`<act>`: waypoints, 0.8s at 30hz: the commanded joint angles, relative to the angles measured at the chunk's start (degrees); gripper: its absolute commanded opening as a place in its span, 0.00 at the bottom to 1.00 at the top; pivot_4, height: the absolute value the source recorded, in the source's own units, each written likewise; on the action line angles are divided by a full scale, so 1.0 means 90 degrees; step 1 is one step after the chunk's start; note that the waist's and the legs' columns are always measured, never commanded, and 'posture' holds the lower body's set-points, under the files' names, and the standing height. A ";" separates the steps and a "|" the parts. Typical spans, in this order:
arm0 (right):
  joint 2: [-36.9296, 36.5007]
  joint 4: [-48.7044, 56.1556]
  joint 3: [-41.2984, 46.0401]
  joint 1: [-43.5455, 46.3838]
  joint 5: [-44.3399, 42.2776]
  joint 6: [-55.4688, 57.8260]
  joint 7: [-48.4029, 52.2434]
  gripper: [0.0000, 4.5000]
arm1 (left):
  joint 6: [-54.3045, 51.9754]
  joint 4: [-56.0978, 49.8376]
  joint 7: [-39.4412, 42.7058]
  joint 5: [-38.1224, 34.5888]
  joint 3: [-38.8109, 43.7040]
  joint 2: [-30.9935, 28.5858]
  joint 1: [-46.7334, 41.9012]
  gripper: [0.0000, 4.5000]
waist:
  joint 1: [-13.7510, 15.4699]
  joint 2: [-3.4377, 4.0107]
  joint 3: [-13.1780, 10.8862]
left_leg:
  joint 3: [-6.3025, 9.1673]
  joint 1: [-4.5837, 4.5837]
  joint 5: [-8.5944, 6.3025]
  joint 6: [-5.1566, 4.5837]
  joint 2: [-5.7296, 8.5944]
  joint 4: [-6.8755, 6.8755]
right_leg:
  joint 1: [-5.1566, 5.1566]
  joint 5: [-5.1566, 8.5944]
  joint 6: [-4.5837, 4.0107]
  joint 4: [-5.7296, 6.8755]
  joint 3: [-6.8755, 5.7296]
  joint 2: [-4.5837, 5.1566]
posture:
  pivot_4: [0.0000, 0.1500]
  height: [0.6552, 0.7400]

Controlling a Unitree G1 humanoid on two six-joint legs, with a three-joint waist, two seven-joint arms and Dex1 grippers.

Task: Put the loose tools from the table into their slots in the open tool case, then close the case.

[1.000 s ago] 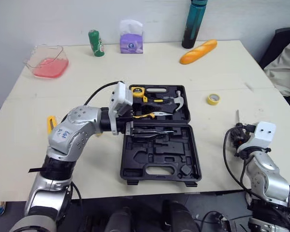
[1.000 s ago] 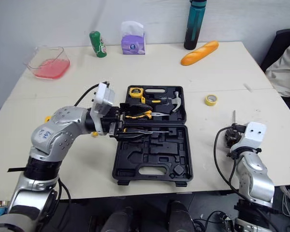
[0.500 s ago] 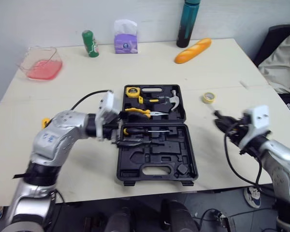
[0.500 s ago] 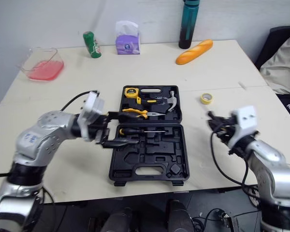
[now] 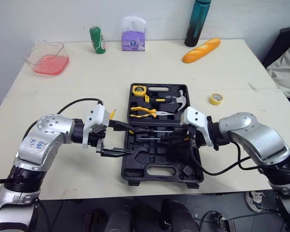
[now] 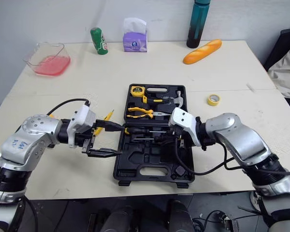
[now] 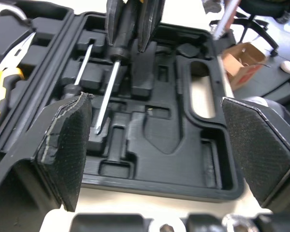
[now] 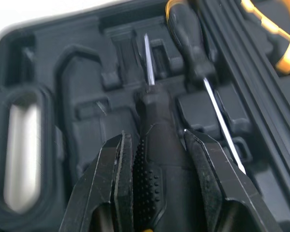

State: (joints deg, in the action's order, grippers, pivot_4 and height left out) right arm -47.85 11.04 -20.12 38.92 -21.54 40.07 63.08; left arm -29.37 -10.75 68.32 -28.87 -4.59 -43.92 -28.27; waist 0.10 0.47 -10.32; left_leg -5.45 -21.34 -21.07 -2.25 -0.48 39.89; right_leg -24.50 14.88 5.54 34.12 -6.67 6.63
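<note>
The black tool case [image 5: 135, 174] lies open at mid-table. Its lid half holds a tape measure [image 5: 137, 90], pliers [image 5: 143, 112] and a hammer [image 5: 180, 99]. One screwdriver [image 8: 187, 44] rests in a slot of the near half. My right gripper [image 8: 157, 137] is shut on a second, black-handled screwdriver [image 8: 152, 111], held low over the near half with its shaft pointing at my left gripper. At the case's left edge my left gripper [image 5: 116, 138] stands open and holds nothing; its pads [image 7: 67, 145] are spread wide. A yellow tool [image 6: 102, 123] lies on the table just behind it.
A yellow tape roll [image 5: 215, 98] lies right of the case. Along the far edge stand a pink-filled clear container [image 5: 47, 58], a green can [image 5: 96, 40], a tissue pack [image 5: 133, 40], a teal bottle [image 5: 197, 23] and a bread loaf [image 5: 201, 50].
My right arm swung in from the table's right edge to over the case, holding a screwdriver. My left gripper stayed open and shifted a little at the case's left edge.
</note>
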 commanded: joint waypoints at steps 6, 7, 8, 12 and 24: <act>0.0068 -0.0578 -0.0227 0.0347 0.0734 -0.0365 0.0348 0.26 | 0.0052 -0.0231 0.0025 0.0039 -0.0002 -0.0027 -0.0008 1.00 | -0.0016 -0.0005 -0.0003 | -0.0007 0.0011 0.0003 0.0003 -0.0004 0.0024 | 0.0001 -0.0001 -0.0001 0.0038 -0.0020 -0.0001 | 1.00 0.99; 0.0079 -0.0609 -0.0223 0.0349 0.0777 -0.0395 0.0370 0.26 | 0.0053 -0.0224 0.0036 0.0037 0.0002 -0.0032 -0.0014 1.00 | -0.0016 -0.0005 -0.0003 | -0.0007 0.0013 0.0003 0.0003 -0.0005 0.0024 | 0.0001 -0.0001 -0.0002 0.0041 -0.0019 -0.0002 | 1.00 0.99; 0.0083 -0.0628 -0.0210 0.0341 0.0807 -0.0418 0.0395 0.26 | 0.0055 -0.0214 0.0044 0.0038 0.0005 -0.0035 -0.0023 1.00 | -0.0015 -0.0005 -0.0003 | -0.0007 0.0013 0.0003 0.0004 -0.0006 0.0024 | 0.0001 0.0000 -0.0004 0.0041 -0.0019 -0.0002 | 1.00 0.99; 0.0204 -0.0682 -0.0092 0.0333 0.0837 -0.0427 0.0344 0.26 | 0.0098 -0.0106 0.0061 0.0069 -0.0021 0.0016 -0.0126 1.00 | -0.0015 -0.0005 -0.0003 | -0.0007 0.0012 0.0003 0.0003 -0.0005 0.0024 | 0.0001 0.0000 -0.0004 0.0040 -0.0020 -0.0001 | 1.00 0.99; 0.0837 -0.0573 0.0829 0.0009 0.0356 -0.0524 -0.0078 1.00 | 0.0083 0.0026 0.0069 0.0068 -0.0082 0.0225 -0.0346 1.00 | -0.0011 -0.0006 -0.0003 | -0.0006 0.0009 0.0004 0.0004 -0.0005 0.0027 | 0.0000 0.0000 -0.0004 0.0042 -0.0021 -0.0004 | 1.00 0.99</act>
State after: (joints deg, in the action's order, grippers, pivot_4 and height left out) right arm -41.78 4.46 -15.37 40.19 -15.96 36.57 63.12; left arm -29.30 -10.40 68.57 -28.07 -5.59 -42.28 -30.77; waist 0.00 0.42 -10.35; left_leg -5.50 -21.26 -21.04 -2.21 -0.53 40.13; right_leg -24.50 14.88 5.50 34.50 -6.87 6.59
